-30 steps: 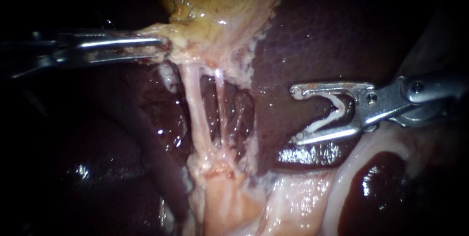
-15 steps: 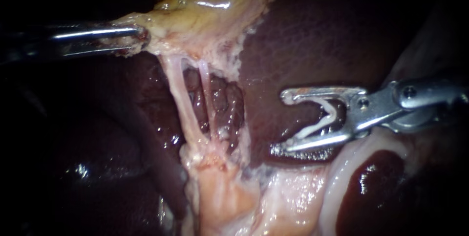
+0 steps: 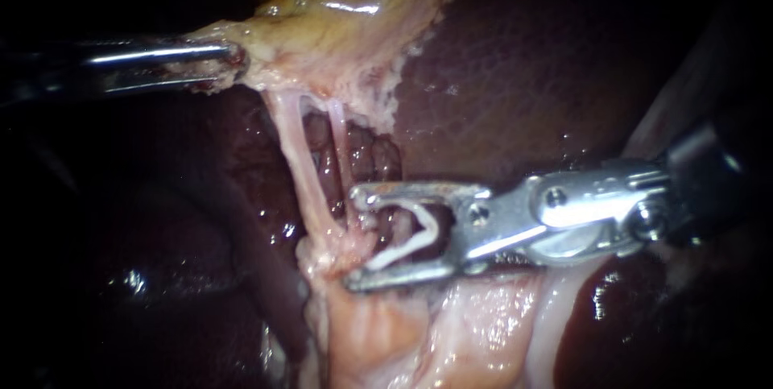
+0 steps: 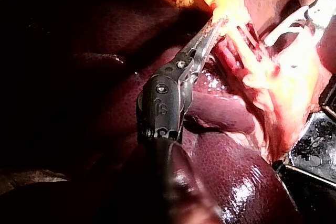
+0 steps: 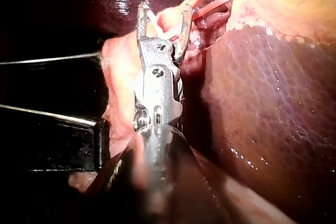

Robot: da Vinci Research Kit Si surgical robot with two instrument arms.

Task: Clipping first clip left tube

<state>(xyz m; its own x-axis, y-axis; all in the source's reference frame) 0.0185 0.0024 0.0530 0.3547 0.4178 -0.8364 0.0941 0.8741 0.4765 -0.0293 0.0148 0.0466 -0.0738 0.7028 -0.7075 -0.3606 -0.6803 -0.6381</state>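
The yellow gallbladder (image 3: 354, 2) sits at 12 o'clock, with dark red liver (image 3: 523, 75) at 2 o'clock. The left instrument (image 3: 229, 63) comes in from 9 o'clock. Its pincer is clenched on the pale edge of the gallbladder. Two thin pale tubes hang down from there to the middle. The left tube (image 3: 291, 147) is the thicker one, and a thinner tube (image 3: 338, 143) runs just beside it. The right instrument (image 3: 358, 237) comes in from 3 o'clock. Its pincer stands wide and holds a white bent clip (image 3: 419, 232) inside it. The tips sit right at the bottom of the two tubes. I cannot tell if the left tube is inside the pincer.
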